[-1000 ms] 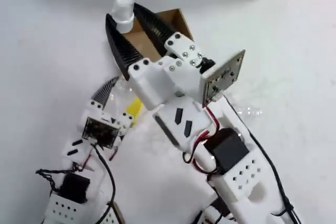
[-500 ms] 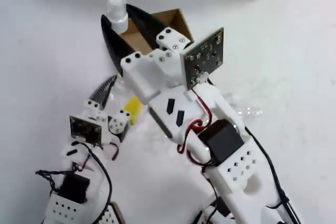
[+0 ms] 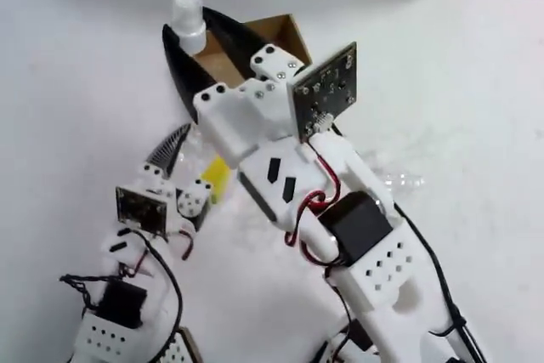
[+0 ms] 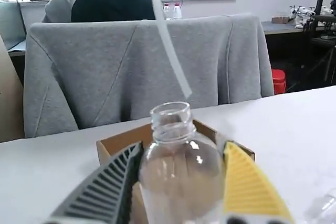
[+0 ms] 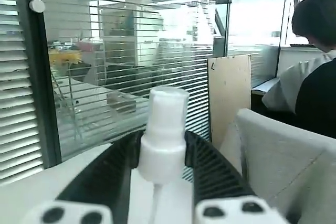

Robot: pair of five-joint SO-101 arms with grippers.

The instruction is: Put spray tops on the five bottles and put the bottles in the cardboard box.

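Clamped on the collar of the light spray top (image 5: 164,121), the right hand (image 5: 164,139) hangs its bendy tube (image 4: 170,45) over the clear bottle (image 4: 176,179), probably slick and crushable, gripped at the shoulder by the left hand (image 4: 182,151) just near of the cardboard box (image 4: 113,142).

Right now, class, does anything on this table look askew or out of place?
The spray top in the right gripper hangs its tube slanted, not plumb, above the open bottle in the left gripper.

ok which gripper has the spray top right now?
The right gripper, the one with two black fingers, pinching the white spray top. The left gripper, with one grey and one yellow finger, holds the clear open bottle instead.
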